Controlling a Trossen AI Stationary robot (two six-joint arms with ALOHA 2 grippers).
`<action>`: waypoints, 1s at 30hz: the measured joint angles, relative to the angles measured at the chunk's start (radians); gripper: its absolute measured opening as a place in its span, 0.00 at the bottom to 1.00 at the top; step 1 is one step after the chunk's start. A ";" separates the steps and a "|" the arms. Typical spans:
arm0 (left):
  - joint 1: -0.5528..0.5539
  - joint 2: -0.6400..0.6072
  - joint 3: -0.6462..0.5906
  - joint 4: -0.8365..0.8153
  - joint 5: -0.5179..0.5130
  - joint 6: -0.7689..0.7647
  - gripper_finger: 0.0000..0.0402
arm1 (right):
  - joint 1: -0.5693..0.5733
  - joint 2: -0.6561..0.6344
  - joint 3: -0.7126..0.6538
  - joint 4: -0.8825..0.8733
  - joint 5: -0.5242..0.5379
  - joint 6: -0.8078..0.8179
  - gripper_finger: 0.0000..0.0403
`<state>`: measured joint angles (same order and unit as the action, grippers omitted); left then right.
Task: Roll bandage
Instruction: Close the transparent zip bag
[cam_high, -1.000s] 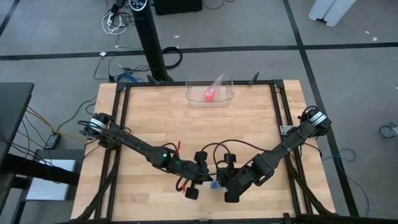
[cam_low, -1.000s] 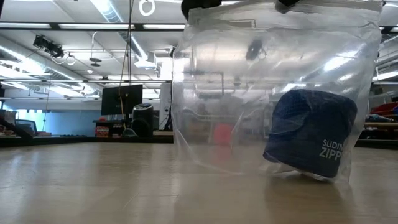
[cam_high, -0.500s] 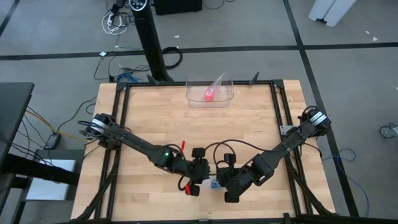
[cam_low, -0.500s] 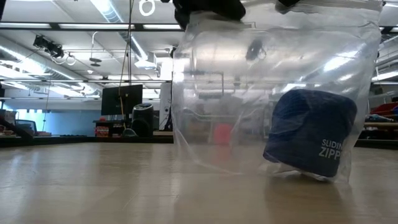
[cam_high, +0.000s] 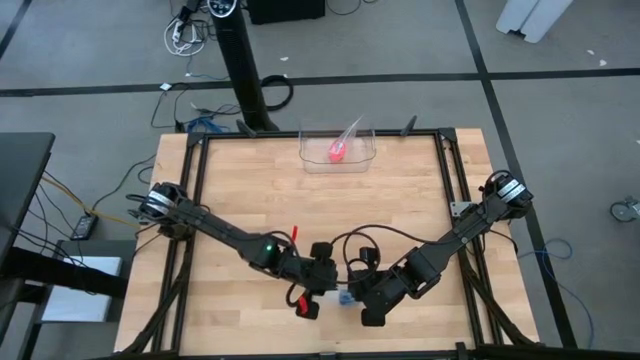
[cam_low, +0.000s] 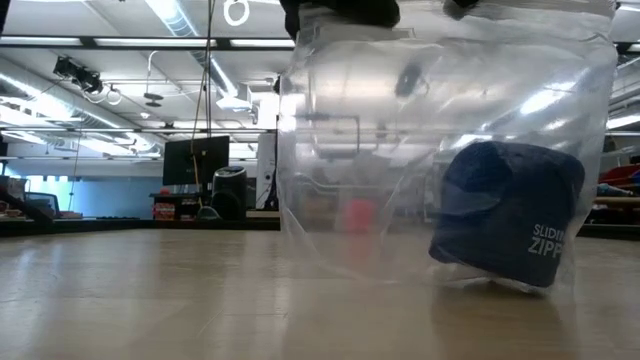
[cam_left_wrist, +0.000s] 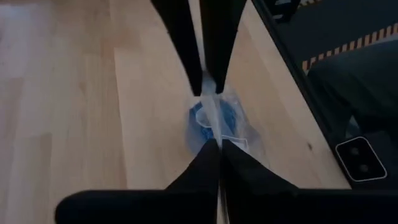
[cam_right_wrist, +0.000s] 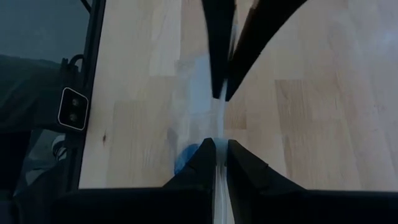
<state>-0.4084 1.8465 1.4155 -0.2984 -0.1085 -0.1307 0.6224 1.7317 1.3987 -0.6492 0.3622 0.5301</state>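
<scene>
The blue bandage, rolled up, lies in the bottom of a clear plastic zip bag that stands upright near the table's front edge. Both grippers are shut on the bag's top edge, my left gripper toward its left end and my right gripper toward its right end. From above they meet tip to tip over the bag. Each wrist view shows the other arm's fingers just beyond its own, with the blue roll below. My left gripper pinches the bag's top edge between its two fingers, slanting down from the table's left. The bag hangs upright below, its bottom on the table. My right gripper pinches the same top edge between its two fingers, slanting down from the table's right, close to the left fingers. The bag stays upright with its bottom on the wood.
A clear container with a small pink-red roll stands at the table's far edge. Dark rails frame the tabletop. Bare wood lies between the grippers and the container.
My left gripper has shifted a little along the bag's top edge toward the right gripper and shows lower in the low view. The bag's wall has bulged slightly, and the bandage inside has slid a bit toward the table's right.
</scene>
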 joint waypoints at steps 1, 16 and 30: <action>0.000 0.000 0.000 -0.004 0.003 0.000 0.03 | 0.000 0.000 0.000 0.000 0.000 0.000 0.05; -0.006 0.000 0.000 -0.027 -0.051 -0.003 0.01 | 0.008 -0.001 0.002 -0.057 -0.026 0.061 0.05; -0.022 -0.002 0.001 -0.039 -0.050 -0.005 0.01 | 0.025 -0.017 0.002 -0.138 -0.078 0.123 0.06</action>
<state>-0.4305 1.8450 1.4166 -0.3378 -0.1581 -0.1353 0.6469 1.7145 1.4006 -0.7868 0.2845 0.6527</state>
